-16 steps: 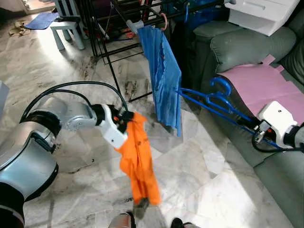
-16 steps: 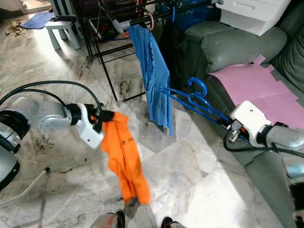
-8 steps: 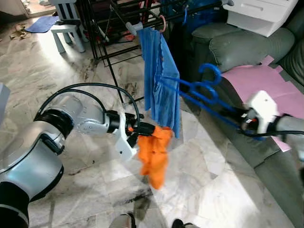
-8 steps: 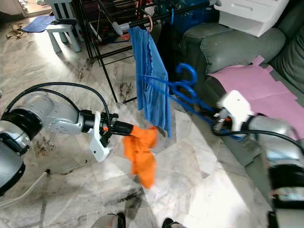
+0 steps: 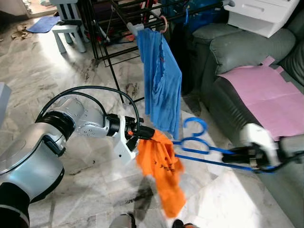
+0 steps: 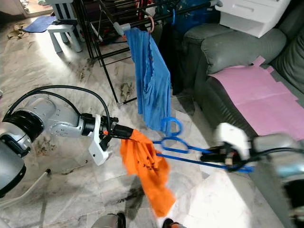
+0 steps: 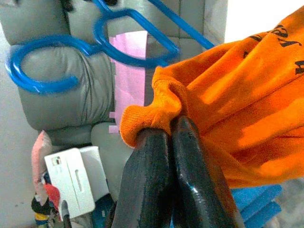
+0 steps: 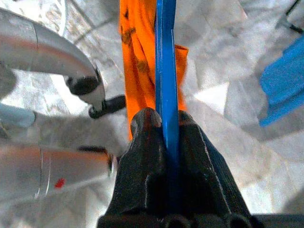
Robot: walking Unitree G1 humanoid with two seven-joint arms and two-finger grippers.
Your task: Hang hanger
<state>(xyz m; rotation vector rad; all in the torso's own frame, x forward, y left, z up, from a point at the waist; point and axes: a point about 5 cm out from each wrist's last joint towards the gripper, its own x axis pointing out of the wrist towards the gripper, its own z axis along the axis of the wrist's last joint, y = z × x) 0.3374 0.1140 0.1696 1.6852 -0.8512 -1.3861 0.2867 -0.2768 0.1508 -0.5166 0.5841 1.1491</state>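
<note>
Hanger (image 5: 199,147), blue plastic, lies level at centre right of the frame, above the marble floor (image 5: 95,76), clamped between the right gripper's (image 8: 166,124) closed fingers. Left gripper (image 7: 170,135) pinches the orange shirt (image 5: 164,173) at lower centre, beside the hanging blue garment (image 5: 161,80).

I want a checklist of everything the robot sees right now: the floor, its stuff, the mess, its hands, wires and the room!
Surface: marble floor, dark stains.
Job's things: blue hanger held low and flat; orange shirt dangling; clothes rack with a blue garment hung on it.
Clutter: small stool, blue mat.
Grippers: left gripper pinches the shirt's edge; right gripper clamps the hanger.
Cables: black cable looping over the left arm.
Surroundings: grey sofa, pink sheet, white box.
</note>
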